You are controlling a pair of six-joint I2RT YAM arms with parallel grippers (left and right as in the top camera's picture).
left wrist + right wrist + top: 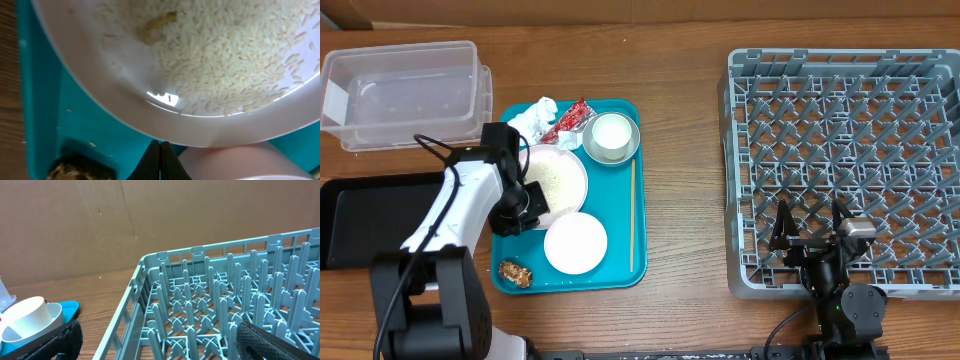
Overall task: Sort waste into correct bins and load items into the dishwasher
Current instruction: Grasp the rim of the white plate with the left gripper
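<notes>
Overhead view: round pale white-pink plate (582,172) carrying loose white rice grains (558,178) sits on the large teal serving tray (620,272), towards its left side. Left gripper (527,205) is at the plate's near rim. On the left wrist view its fingers (152,160) look drawn together right against that rim, and we cannot tell whether the rim is pinched between them. Risk, as we judge it: a thin edge hold lets the plate tip and scatter rice over tray or table short of the clear rectangular plastic tub (480,100). The small round white bowl (575,243) lies just beside the plate and could get nudged on a lift; the small brown food lump (514,271) is near too. Right gripper (810,235) hangs spread apart over the near edge of the square grey plastic dish rack (732,170), holding nothing.
</notes>
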